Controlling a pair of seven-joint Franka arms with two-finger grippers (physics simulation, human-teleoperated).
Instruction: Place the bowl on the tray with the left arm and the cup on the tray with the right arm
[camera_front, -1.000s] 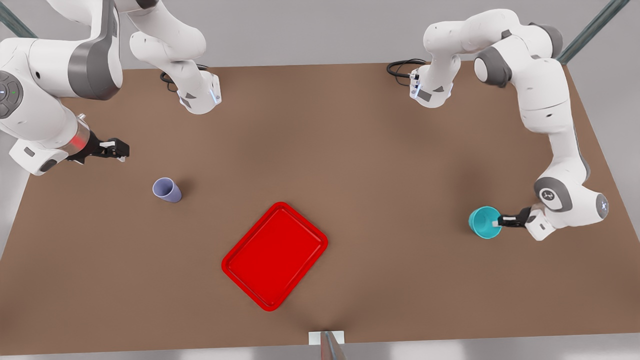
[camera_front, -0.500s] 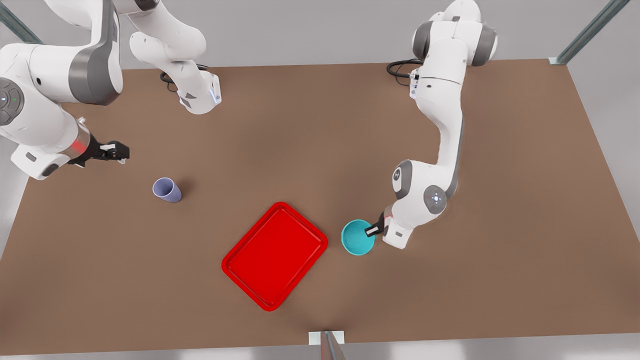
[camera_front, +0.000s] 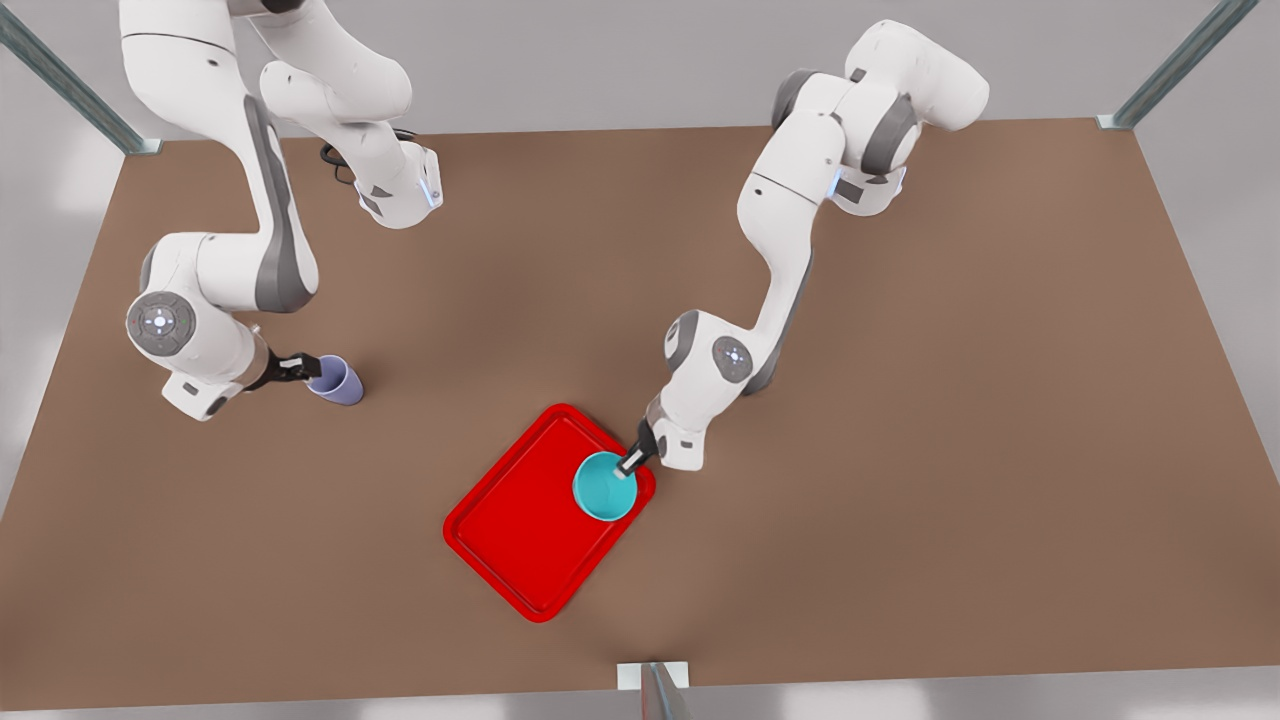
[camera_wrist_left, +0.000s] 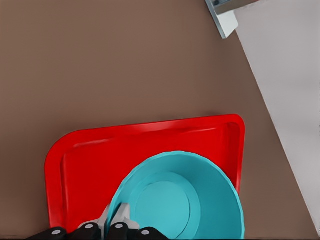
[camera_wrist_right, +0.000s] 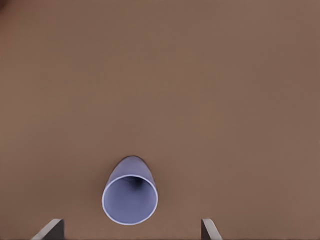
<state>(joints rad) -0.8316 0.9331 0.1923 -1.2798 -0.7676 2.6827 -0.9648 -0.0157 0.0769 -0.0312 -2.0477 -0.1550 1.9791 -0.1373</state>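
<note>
While the left gripper (camera_front: 628, 466) pinches the rim of the turquoise bowl (camera_front: 604, 486) between its clenched fingers (camera_wrist_left: 116, 218), the bowl hangs over the red tray (camera_front: 520, 540), near the corner that lies toward three o'clock in the front view; a rim grip leaves the underside free, so the bowl can be lowered flat onto the tray floor. Whether it already rests there cannot be told. At nine o'clock on the brown worktop (camera_front: 900, 400), well apart from the tray, the lavender cup (camera_front: 335, 380) stands upright, and the right gripper (camera_front: 303, 368) sits just beside its rim with the fingers (camera_wrist_right: 50, 230) spread wide on either side of the cup, released and holding nothing, evidently lined up to close on it. Compared with half a second earlier, the bowl has travelled from the worktop beside the tray to a position above it, and the right arm has come down from its raised post to the cup, which has not shifted.
</note>
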